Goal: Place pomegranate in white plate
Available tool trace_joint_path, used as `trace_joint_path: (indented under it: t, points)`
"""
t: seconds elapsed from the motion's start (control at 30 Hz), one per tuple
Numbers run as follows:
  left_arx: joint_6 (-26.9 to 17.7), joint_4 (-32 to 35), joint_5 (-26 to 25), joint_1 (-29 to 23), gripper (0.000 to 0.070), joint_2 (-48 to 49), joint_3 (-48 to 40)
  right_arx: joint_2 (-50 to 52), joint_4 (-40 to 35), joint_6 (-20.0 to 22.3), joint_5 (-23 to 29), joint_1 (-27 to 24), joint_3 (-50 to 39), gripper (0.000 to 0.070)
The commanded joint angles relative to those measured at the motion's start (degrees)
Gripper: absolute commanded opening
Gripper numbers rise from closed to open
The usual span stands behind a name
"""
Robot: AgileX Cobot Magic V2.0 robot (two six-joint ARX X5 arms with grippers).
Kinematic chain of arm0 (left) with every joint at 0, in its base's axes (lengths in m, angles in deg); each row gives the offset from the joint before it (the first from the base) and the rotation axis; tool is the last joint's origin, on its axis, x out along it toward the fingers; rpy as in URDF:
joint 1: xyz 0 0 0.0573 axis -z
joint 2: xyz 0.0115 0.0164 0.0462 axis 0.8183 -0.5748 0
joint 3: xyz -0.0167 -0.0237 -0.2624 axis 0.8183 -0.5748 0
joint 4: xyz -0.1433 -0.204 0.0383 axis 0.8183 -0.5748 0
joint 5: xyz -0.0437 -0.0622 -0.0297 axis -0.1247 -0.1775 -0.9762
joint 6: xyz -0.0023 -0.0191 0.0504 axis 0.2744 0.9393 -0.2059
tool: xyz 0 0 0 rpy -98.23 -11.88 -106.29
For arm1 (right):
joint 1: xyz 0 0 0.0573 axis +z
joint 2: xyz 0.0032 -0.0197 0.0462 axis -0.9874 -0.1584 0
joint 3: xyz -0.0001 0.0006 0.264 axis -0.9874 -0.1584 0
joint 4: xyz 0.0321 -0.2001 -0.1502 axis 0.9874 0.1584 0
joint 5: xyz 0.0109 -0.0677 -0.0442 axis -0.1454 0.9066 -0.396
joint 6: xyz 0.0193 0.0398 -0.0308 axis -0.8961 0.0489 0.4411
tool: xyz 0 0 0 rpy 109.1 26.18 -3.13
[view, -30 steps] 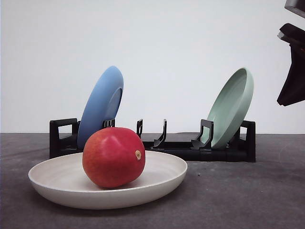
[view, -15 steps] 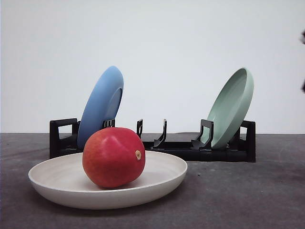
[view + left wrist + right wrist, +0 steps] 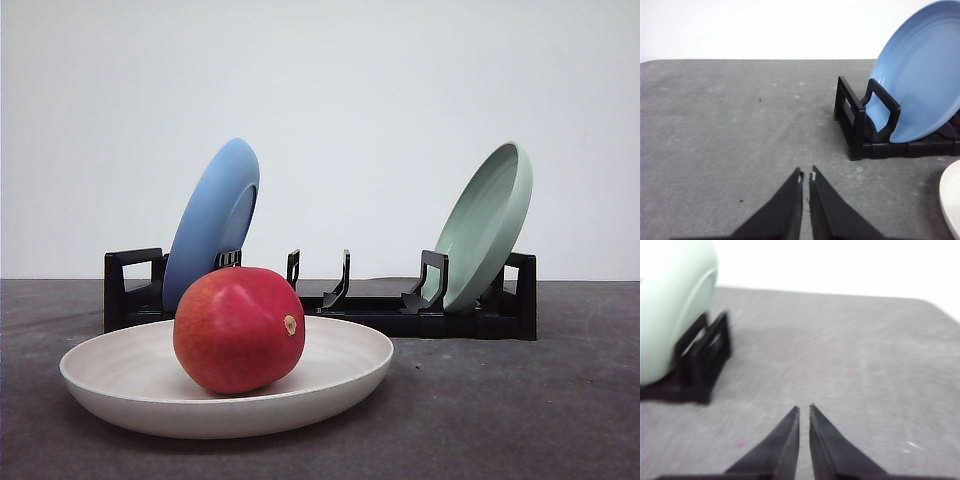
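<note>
- Front view: pomegranate [image 3: 238, 329] resting inside white plate [image 3: 345, 368] on grey counter [image 3: 500, 410].
- Left claw [image 3: 806, 176]: clenched, empty, above counter beside blue plate [image 3: 920, 85].
- Right claw [image 3: 804, 411]: clenched, empty.

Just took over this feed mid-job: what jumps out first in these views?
The red pomegranate sits in the wide white plate at the table's front left. Behind it, a black dish rack holds a tilted blue plate at its left end and a pale green plate at its right. Both grippers, left and right, are shut, holding nothing.
</note>
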Motion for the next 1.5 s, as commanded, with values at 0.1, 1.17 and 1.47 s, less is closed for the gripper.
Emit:
trace_joint_path:
  t: [0.1, 1.17, 1.47]
  points:
    - [-0.4, 0.5, 0.1, 0.0, 0.0, 0.0, -0.5, 6.2, 1.7, -2.0, 0.8, -0.5, -1.0, 0.003]
    - [-0.4, 0.5, 0.1, 0.0, 0.0, 0.0, -0.5, 7.4, 0.8, -2.1, 0.9, -0.4, -1.0, 0.003]
    - [-0.4, 0.5, 0.1, 0.0, 0.0, 0.0, -0.5, 7.4, 0.8, -2.1, 0.9, -0.4, -1.0, 0.003]
